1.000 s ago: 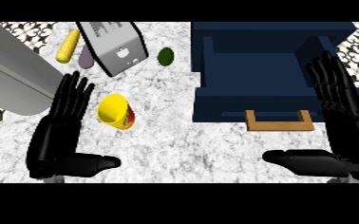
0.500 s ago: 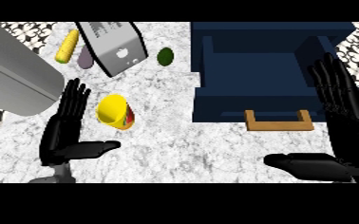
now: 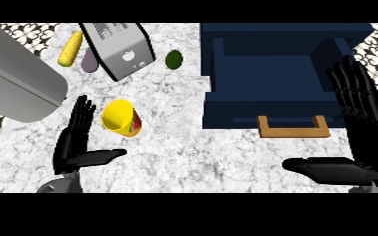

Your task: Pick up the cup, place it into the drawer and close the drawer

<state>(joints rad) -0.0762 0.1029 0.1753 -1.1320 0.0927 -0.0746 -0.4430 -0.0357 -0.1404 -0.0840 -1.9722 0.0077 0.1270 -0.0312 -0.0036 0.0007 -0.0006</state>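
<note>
Drawer [image 3: 284,75]: dark blue, pulled open, wooden handle [image 3: 292,128] toward the robot, interior showing nothing.

Right hand [image 3: 354,130]: spread flat with fingers up, holding nothing, at the view's right edge beside the drawer.

Left hand [image 3: 76,142]: spread, fingers straight, thumb out, holding nothing; stood just left of the cup, apart from it.

Cup [image 3: 122,118]: yellow, upright with its mouth facing up, on the marble counter [image 3: 192,150], well left of the drawer. Judged light, rigid, smooth-sided, perhaps slippery; best taken round the body below the rim.
</note>
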